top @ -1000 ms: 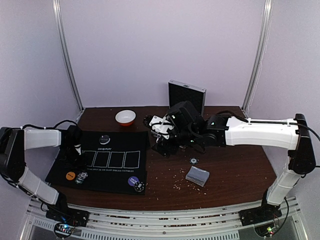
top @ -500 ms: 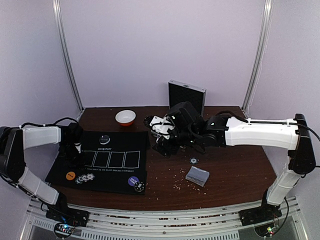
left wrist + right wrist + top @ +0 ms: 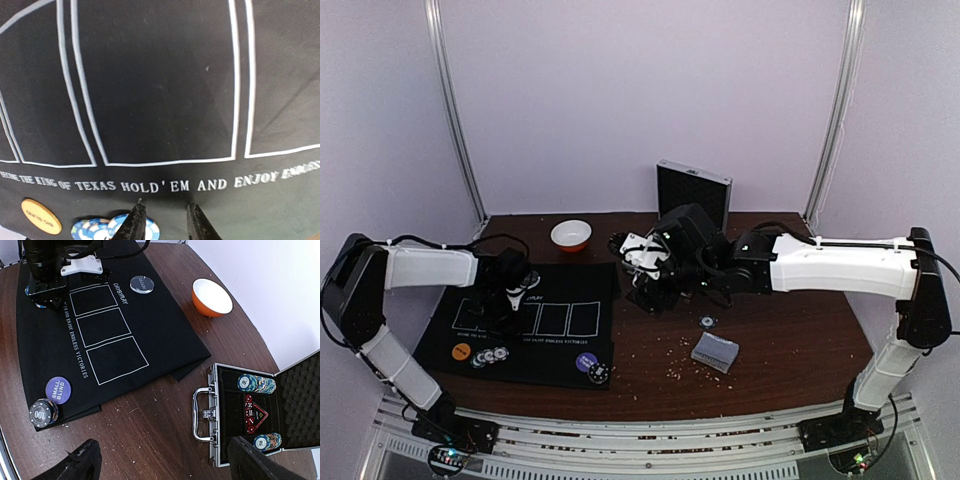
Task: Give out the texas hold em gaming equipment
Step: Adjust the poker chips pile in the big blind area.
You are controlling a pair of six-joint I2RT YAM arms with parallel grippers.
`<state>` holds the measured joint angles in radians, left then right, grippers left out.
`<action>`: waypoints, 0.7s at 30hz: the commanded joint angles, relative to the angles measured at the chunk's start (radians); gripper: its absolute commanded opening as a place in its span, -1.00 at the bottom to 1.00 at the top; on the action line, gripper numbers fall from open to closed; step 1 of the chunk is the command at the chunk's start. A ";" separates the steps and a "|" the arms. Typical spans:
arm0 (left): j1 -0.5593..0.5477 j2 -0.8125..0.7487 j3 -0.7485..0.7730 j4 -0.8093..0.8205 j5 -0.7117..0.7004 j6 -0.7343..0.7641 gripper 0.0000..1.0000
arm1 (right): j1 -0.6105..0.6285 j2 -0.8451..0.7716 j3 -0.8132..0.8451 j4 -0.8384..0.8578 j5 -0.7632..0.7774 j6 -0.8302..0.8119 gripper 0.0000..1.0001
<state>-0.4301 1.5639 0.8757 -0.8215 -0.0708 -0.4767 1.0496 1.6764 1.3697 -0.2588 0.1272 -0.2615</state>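
A black Texas Hold'em mat [image 3: 555,335] lies at the left. On its near edge are an orange disc [image 3: 461,351], blue-and-white chips [image 3: 492,355], a purple disc [image 3: 585,362] and a black chip [image 3: 599,373]. A grey-blue card deck [image 3: 715,350] and one chip [image 3: 707,322] lie on the wood. My left gripper [image 3: 510,305] hovers over the mat, open and empty [image 3: 165,220], with the chips [image 3: 100,230] and the orange disc [image 3: 41,216] just beside its left finger. My right gripper [image 3: 650,292] is wide open and empty [image 3: 165,460] above the open chip case [image 3: 250,410].
The case holds chip stacks [image 3: 256,384] and red dice [image 3: 255,412]; its lid [image 3: 693,190] stands upright at the back. A white bowl with an orange outside [image 3: 571,234] sits at the back by the mat. A dark dealer disc [image 3: 141,284] lies on the mat. Crumbs dot the wood.
My left gripper has moved right from the mat's left edge to over the card boxes. The chips stay beside the orange disc. The right arm has not moved.
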 commanded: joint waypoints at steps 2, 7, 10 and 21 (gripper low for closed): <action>-0.009 0.025 0.036 -0.065 -0.114 -0.053 -0.39 | 0.008 0.006 0.016 -0.030 0.012 0.011 0.80; -0.009 -0.001 0.004 -0.088 -0.141 -0.068 -0.43 | 0.008 0.012 0.013 -0.021 0.013 0.014 0.80; -0.008 0.004 -0.016 -0.096 -0.139 -0.065 -0.43 | 0.008 0.012 0.017 -0.018 0.011 0.013 0.80; -0.007 -0.033 -0.038 -0.174 -0.205 -0.063 -0.42 | 0.008 0.003 0.002 -0.025 0.020 0.008 0.81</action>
<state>-0.4400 1.5642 0.8478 -0.9398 -0.2314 -0.5259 1.0500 1.6764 1.3697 -0.2684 0.1276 -0.2592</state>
